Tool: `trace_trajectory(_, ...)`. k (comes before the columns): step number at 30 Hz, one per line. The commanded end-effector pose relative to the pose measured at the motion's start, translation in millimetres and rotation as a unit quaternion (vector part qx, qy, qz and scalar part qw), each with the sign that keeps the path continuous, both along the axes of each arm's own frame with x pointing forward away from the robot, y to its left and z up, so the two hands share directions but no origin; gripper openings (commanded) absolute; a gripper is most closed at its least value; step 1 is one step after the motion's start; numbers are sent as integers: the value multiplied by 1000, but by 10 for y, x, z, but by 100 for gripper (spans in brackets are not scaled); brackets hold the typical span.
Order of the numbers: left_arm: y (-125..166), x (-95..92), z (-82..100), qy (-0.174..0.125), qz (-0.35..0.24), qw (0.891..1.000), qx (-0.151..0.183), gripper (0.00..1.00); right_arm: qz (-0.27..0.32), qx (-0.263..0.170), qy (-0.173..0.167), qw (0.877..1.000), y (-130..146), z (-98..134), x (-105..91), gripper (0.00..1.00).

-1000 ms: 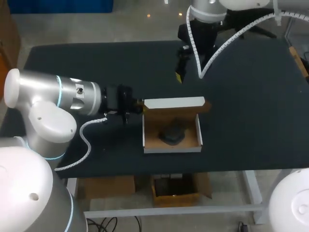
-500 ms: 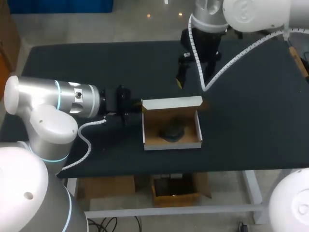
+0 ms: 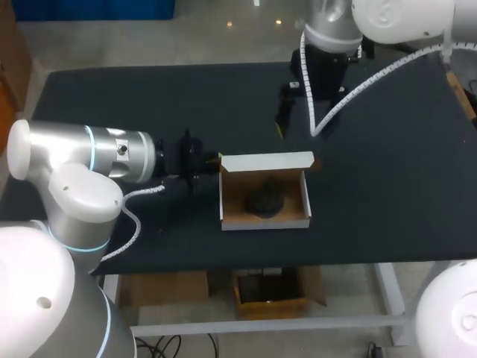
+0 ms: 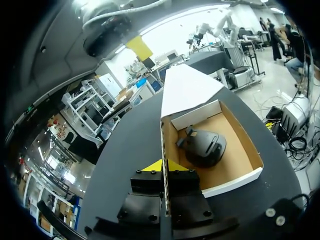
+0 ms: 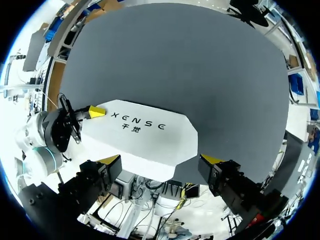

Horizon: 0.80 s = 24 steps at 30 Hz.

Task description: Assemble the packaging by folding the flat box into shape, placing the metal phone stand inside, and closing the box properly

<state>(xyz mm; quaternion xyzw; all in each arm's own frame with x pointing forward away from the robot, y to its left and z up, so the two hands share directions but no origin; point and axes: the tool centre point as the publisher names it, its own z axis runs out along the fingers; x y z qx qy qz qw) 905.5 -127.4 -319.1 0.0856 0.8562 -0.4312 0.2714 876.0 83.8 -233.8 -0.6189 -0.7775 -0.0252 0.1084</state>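
Head view, box: The open box (image 3: 264, 218) sat on the table (image 3: 387, 171) with its lid (image 3: 267, 159) raised along the far wall. The phone stand (image 3: 264, 200) lay inside.
Head view, left pincer: The left pincer (image 3: 211, 168) was at the lid's left edge.
Head view, right pincer: The right pincer (image 3: 282, 123) hung beyond the lid, apart from it.
Left wrist view, grip: The left pincer (image 4: 164, 167) was clamped on the left edge of the raised lid, one finger on each face. The phone stand (image 4: 202, 146) lay just ahead, and the lid (image 4: 187, 90) ran forward from between the fingers.
Right wrist view, grip: The right pincer (image 5: 161, 160) was spread wide and held nothing. The white lid (image 5: 145, 135) lay ahead of it, untouched by it.
Risk, lid: A push on the lid off its middle would probably twist it, so its flap could miss the front wall.
Risk, hold: The cardboard lid in the left grip looked flimsy. Hard pressure from above could buckle it or drag the box out of the grip.
Risk, stand: If the stand rose above the walls, the lid might not shut flat.
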Motion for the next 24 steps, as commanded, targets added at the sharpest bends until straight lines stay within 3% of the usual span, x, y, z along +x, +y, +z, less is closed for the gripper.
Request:
trace_trajectory(1, -7, 11, -63, -6, -1, 1000, -5, 0, -97, 19, 82, 992, -78, -89, 17, 100)
trace_trajectory(11, 0, -25, -89, -24, -6, 1000, -5, 0, -170, 59, 154, 972, -156, -328, -77, 100)
trace_trajectory(24, 22, -41, -121, -54, -14, 998, 0, 0, -170, 59, 154, 972, -156, -328, -77, 100)
